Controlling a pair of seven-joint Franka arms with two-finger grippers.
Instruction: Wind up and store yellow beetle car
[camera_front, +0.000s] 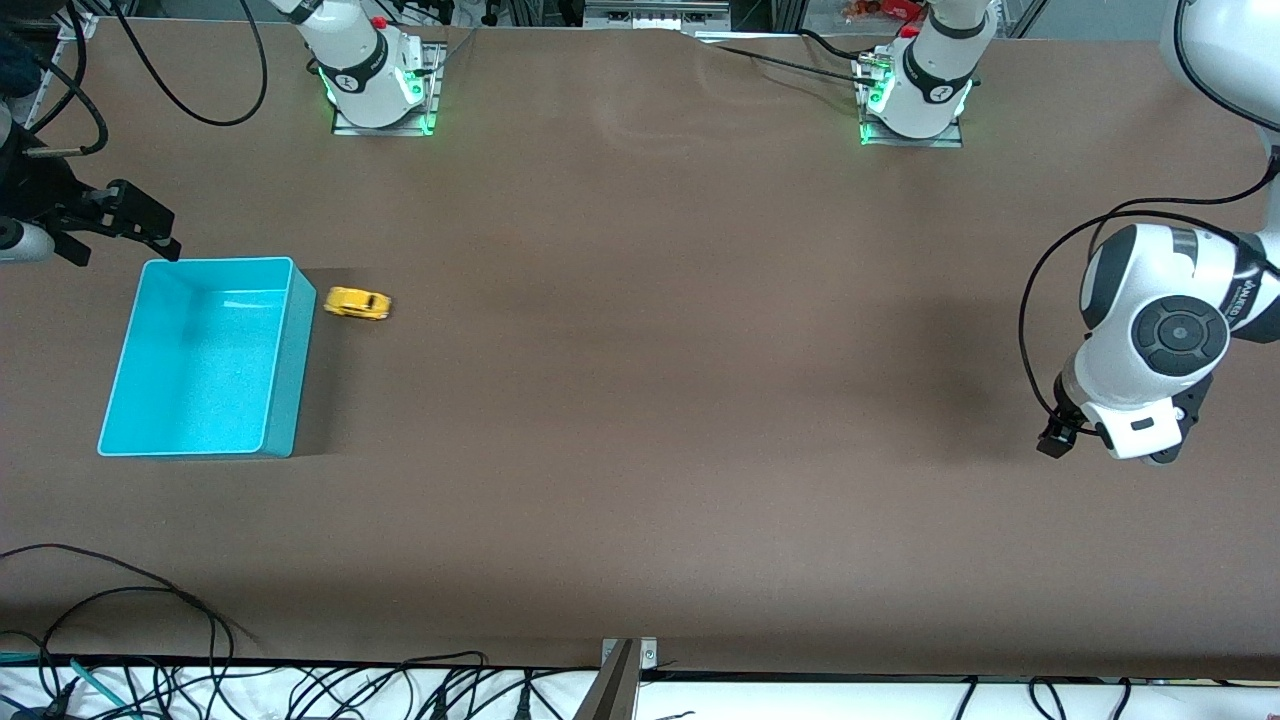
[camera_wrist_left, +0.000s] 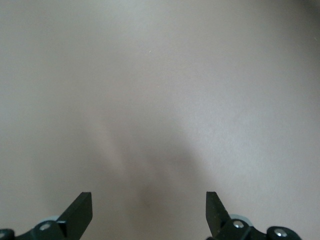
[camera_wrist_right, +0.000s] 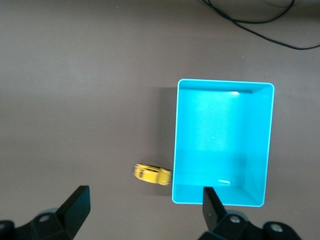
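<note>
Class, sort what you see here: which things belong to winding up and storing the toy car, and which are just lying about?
Belong to the job:
- tiny yellow beetle-shaped toy car
- open turquoise plastic bin beside it
- open right gripper
- open left gripper

Lying about:
- black cables along the table's nearest edge

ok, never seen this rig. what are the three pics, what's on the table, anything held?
Two robot arms share one brown table. The big picture comes from a high camera facing them; their bases sit along its top edge. The other two come from cameras on each arm's wrist, looking down past the fingers.

On the table are a turquoise bin, with nothing in it, and a tiny yellow car. The car stands just outside the bin, close against its wall on the side toward the left arm's end. The right wrist view shows both: the bin and the car.

The right gripper hangs open above the table beside the bin, holding nothing. The left gripper waits open over bare table at its own end. Nothing is held yet.
</note>
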